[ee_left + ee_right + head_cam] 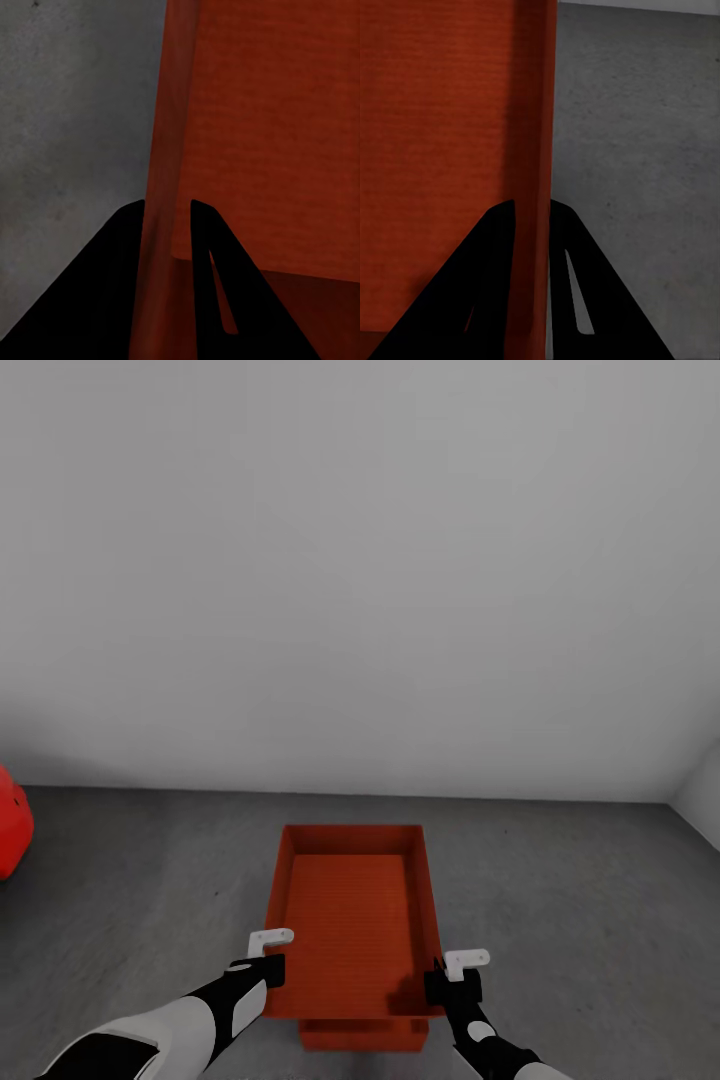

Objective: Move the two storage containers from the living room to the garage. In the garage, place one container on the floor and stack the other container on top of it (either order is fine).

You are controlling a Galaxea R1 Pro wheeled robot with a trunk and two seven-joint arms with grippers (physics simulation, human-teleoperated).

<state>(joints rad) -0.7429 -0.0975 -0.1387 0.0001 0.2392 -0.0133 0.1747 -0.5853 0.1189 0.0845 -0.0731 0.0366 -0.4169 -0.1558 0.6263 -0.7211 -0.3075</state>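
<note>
A garage: bare grey wall (pixel 360 560), concrete floor (pixel 580 900), red car (pixel 12 835)

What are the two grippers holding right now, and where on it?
Both hold the upper storage container: the left gripper straddles its left side wall, the right gripper its right side wall. It sits above the lower container.

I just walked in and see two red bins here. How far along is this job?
Nearly finished, it looks. Done: both bins are in the garage, the lower bin sitting on the concrete floor. In hand: the upper bin is held over it, the left gripper and right gripper each clamped on a side wall. Left: settle it squarely on the lower bin, since it sits offset, then release.
</note>
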